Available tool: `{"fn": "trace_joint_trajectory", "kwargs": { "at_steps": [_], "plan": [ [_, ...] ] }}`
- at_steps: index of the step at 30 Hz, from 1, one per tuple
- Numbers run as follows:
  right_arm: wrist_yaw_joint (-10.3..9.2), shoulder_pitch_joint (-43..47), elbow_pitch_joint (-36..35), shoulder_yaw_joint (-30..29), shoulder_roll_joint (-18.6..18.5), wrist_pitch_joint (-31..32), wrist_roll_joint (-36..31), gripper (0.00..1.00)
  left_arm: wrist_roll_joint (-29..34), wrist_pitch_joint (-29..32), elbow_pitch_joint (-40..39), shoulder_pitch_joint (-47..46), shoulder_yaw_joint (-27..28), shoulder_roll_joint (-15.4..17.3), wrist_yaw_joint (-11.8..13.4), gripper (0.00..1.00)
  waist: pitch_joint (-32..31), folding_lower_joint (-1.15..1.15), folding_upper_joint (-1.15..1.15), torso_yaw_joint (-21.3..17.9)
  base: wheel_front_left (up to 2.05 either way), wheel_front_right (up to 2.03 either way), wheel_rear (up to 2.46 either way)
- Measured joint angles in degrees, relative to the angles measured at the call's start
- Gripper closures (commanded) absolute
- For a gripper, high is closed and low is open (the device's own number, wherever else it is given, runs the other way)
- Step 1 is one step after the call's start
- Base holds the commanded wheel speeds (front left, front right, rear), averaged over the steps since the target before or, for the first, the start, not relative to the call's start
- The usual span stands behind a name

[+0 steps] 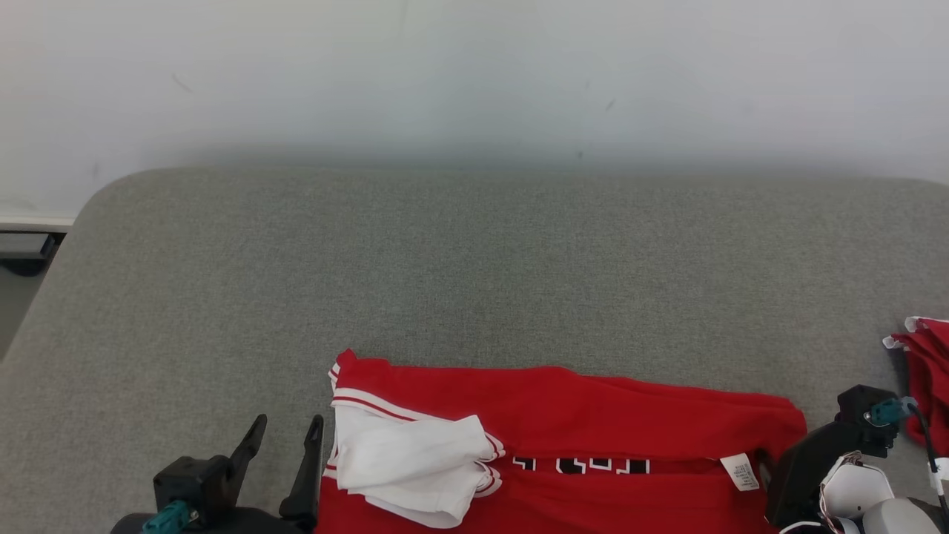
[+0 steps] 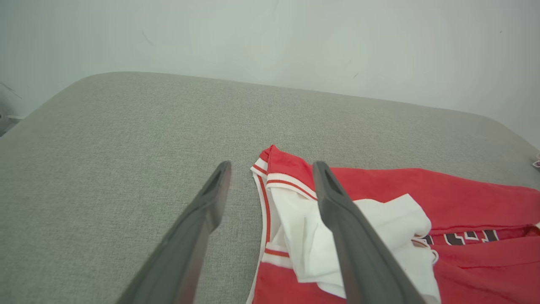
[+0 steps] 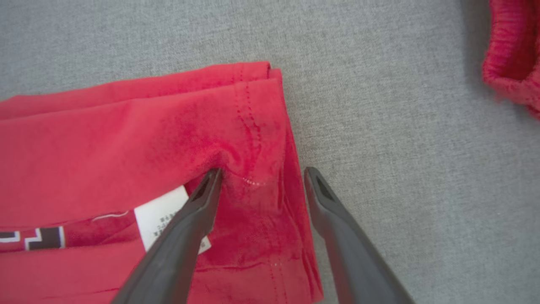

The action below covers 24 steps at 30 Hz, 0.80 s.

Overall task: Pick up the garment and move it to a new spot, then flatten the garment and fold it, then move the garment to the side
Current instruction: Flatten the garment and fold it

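The garment (image 1: 593, 415) is a red jersey with white trim, black lettering and a white tag, lying in flat layers on the grey padded table (image 1: 474, 259) near its front edge. My left gripper (image 1: 285, 437) stands open at the garment's left end. In the left wrist view this gripper (image 2: 272, 175) has one finger over bare grey cloth and the other over the white part of the garment (image 2: 464, 198). My right gripper (image 3: 261, 175) is open astride the right hem of the garment (image 3: 105, 139), its left fingertip pressing into the red fabric. In the head view the right gripper (image 1: 797, 467) sits at the garment's right end.
Another red cloth item (image 1: 927, 378) lies at the table's far right edge, also in the right wrist view (image 3: 514, 55). A white wall stands behind the table. The table's rounded left corner drops off to the floor at the far left.
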Motion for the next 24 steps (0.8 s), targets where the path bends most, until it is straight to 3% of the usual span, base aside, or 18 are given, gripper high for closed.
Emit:
{"fn": "trace_joint_trajectory", "kwargs": {
  "at_steps": [9,10,11,12,13,24],
  "plan": [
    [-0.16,-1.0,2.1,-0.6,0.0,0.6,-0.4,0.00,0.2,0.0,0.0,-1.0,0.2,0.0,0.0,0.00,1.2,0.00,0.00,0.9,0.00,0.00,0.00],
    [-0.16,-1.1,2.2,-0.7,0.0,0.6,-0.4,0.05,0.2,0.0,0.0,-1.0,0.2,0.0,0.0,0.00,1.2,0.00,0.00,0.9,0.00,0.00,0.00],
    [-0.16,-1.2,2.4,-0.8,0.1,0.8,-0.4,0.17,0.2,0.0,0.0,-1.0,0.2,0.0,0.0,0.00,1.2,0.00,0.00,0.9,0.00,0.00,0.00],
    [-0.16,-1.2,2.5,-0.9,0.2,0.9,-0.4,0.54,0.2,0.0,0.1,-1.1,0.2,0.0,0.0,0.00,1.2,0.00,0.00,0.9,0.00,0.00,0.00],
    [-0.16,-1.3,2.7,-1.0,0.2,1.0,-0.4,0.99,0.2,0.0,0.1,-1.1,0.2,0.0,0.0,0.00,1.2,0.00,0.00,0.9,0.00,0.00,0.00],
    [-0.16,-2.0,4.0,-2.1,1.0,0.4,-0.6,1.00,0.2,0.0,1.4,-1.0,0.2,0.0,0.0,0.00,-0.9,0.00,0.00,0.2,0.00,0.00,0.00]
  ]
}}
